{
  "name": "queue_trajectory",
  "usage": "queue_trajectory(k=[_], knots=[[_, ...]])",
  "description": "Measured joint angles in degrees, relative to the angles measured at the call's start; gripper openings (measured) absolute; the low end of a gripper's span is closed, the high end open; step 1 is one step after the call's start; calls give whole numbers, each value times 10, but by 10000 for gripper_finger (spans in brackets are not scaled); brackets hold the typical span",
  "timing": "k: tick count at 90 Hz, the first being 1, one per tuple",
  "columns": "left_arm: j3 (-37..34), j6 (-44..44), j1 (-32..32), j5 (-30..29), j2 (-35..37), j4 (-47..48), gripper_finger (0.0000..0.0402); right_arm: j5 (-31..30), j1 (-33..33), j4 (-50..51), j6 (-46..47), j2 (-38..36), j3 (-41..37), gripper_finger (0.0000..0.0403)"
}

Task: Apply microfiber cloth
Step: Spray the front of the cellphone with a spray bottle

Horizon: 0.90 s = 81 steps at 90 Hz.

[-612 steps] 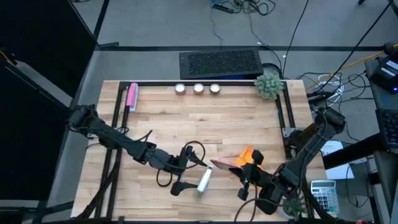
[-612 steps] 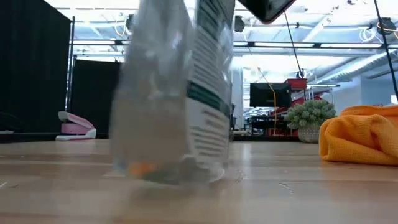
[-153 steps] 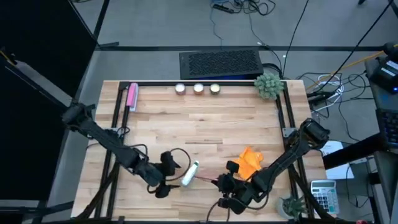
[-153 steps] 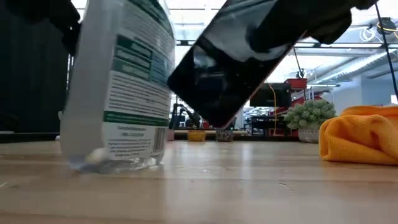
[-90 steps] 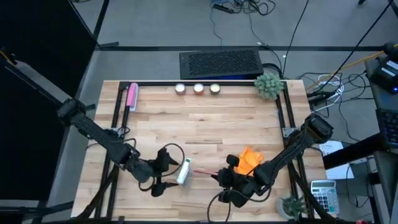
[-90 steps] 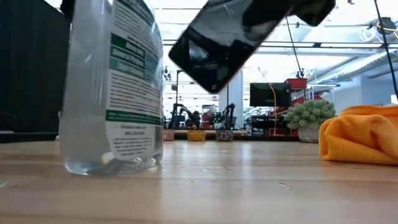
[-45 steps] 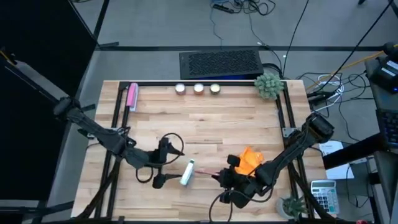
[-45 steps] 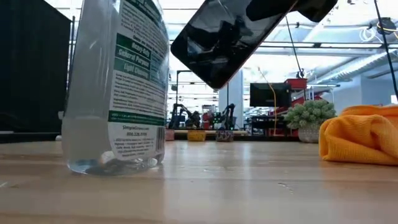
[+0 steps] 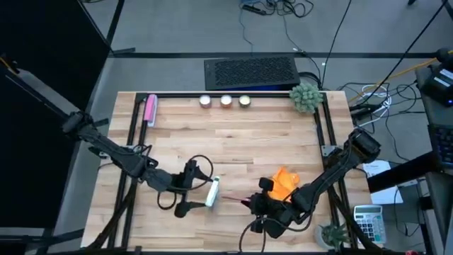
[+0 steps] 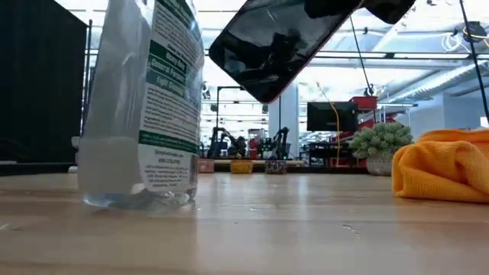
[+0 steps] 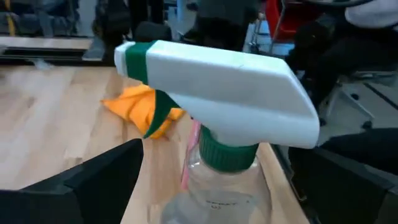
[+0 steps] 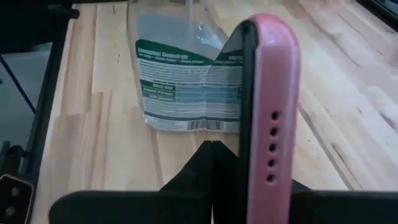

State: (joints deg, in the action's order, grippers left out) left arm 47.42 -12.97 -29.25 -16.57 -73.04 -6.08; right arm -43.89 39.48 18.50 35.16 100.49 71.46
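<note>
The microfiber cloth (image 9: 284,181), one bright orange piece of soft fabric, is seen bunched into a rumpled heap of rounded folds on the wooden table (image 9: 269,138), toward its front right, just beside the right gripper (image 9: 256,204); in the low view the cloth (image 10: 443,166) is cut off at the picture's edge, and in the left wrist view only part of it (image 11: 138,107) is shown behind the sprayer head. One smartphone (image 10: 279,42) with a glossy black face and a pink case is held on edge and tilted, raised off the table, clamped between the right gripper's fingers; its pink rim with a row of small holes (image 12: 271,124) fills the right wrist view. One clear plastic spray bottle (image 10: 144,107) with a printed green and white label is stood upright on the table, a little liquid lying in its bottom; its white trigger head and green collar (image 11: 227,99) are seen close between the left gripper's dark fingers (image 11: 93,183), which are spread wide on either side of the neck without touching it. The left gripper (image 9: 199,193) is placed just beside the bottle at the table's front. At the far edge three small round candles (image 9: 225,100), one pink stick-shaped object (image 9: 149,110) and one small potted plant (image 9: 306,97) are set; their detail is hard to make out.
</note>
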Motion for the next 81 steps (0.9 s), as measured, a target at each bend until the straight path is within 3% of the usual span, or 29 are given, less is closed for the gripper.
queue_trajectory(k=[39, 70, 81], knots=[[0, 2, 3, -1, -8, -21, 386, -121, 9, 7, -73, -24, 40, 9], [0, -2, 3, -3, -8, -26, 386, -113, 3, -65, -139, -25, 40, 9], [0, -1, 3, -4, -8, -25, 386, -121, 2, -43, -139, -25, 40, 9]])
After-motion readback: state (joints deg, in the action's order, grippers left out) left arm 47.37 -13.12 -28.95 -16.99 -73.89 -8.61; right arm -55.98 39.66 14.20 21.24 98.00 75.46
